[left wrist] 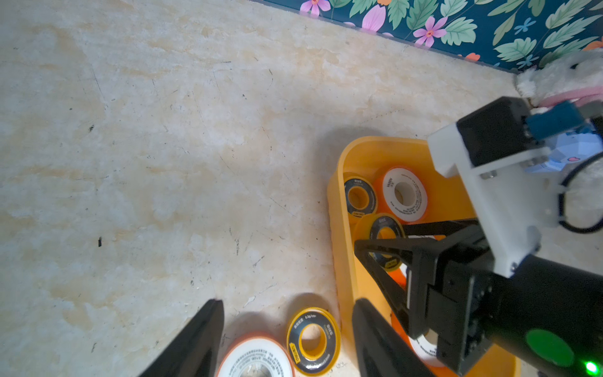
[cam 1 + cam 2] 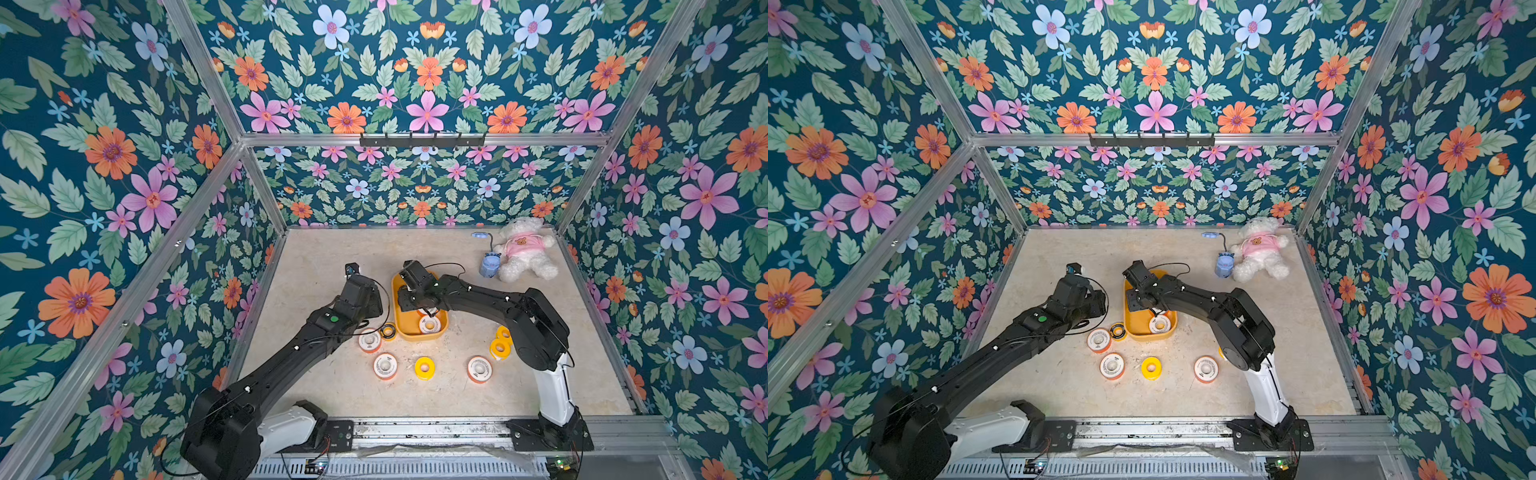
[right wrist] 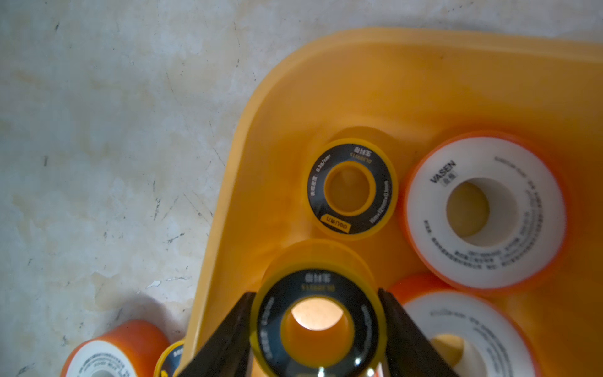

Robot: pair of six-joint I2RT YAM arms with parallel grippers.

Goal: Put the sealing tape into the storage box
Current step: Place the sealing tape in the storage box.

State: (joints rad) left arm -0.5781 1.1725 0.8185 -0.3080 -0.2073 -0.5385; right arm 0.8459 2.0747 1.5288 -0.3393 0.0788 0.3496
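Our right gripper (image 3: pixel 315 293) pinches a likely light, stiff, slick black-and-yellow roll (image 3: pixel 326 284) across its rim; our left gripper (image 1: pixel 287 305) gapes empty.

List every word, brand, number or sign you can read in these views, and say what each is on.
"VASEN": on the white roll lying in the box.
"0.3g/cm": on the black ring lying in the box.
"deli": on the yellow patch of the same ring, seen upside down.
Held ring: print too blurred to read.
The remaining small print on the rolls and rings is too small or blurred to read.
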